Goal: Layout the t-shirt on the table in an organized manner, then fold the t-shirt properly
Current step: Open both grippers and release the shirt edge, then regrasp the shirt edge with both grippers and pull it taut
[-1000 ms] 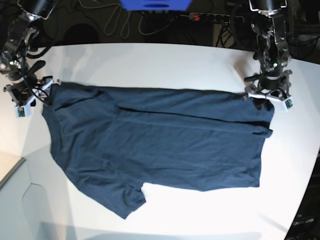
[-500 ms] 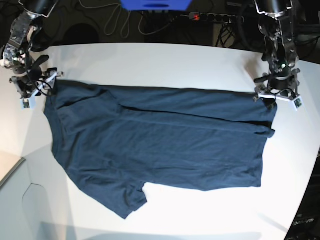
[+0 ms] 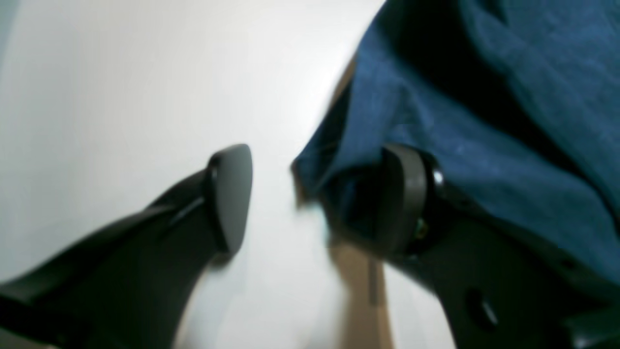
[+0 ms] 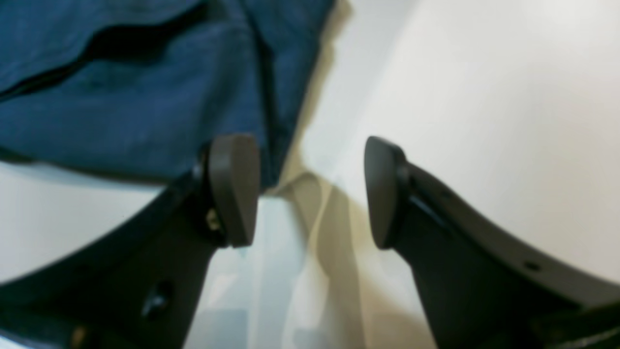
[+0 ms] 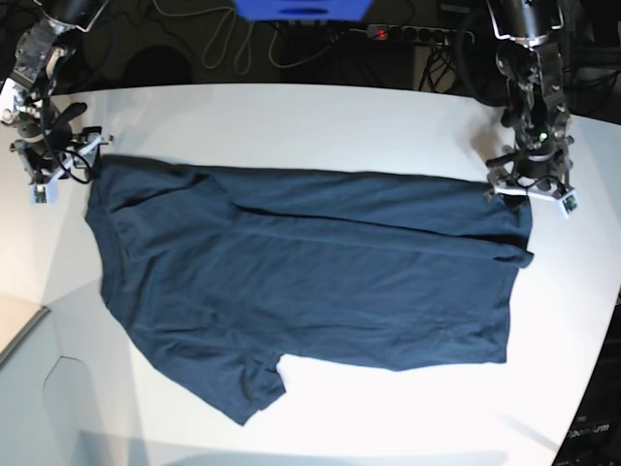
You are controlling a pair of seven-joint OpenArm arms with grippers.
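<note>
**Q:** Navy blue soft cloth fills the middle of the base view. What is it, and where does it lie?

**A:** It is the dark navy blue short-sleeved t-shirt, spread flat on the large white smooth tabletop with a curved edge. The garment lies sideways and covers the centre of the surface. One long fold line runs across its upper part from about 9 o'clock toward 3 o'clock. A sleeve projects toward 7 o'clock.

**Q:** Where are the two grippers relative to the cloth?

**A:** The left gripper stands at about 2 o'clock, at the upper corner of the t-shirt. The right gripper stands at about 10 o'clock, just beside the opposite upper corner.

**Q:** What state are they in?

**A:** Both are spread wide and neither clamps anything. In the left wrist view, the left gripper shows one dark finger over bare tabletop and the other finger over the edge of the t-shirt; the cloth corner lies in the gap, unpinched. In the right wrist view, the right gripper has one finger at the hem of the t-shirt and the other over bare tabletop. Whether either finger actually touches the cloth cannot be told; both views are blurred.

**Q:** What lies beyond the tabletop?

**A:** At 12 o'clock, dark cables and a black power strip sit behind the far edge.
</note>
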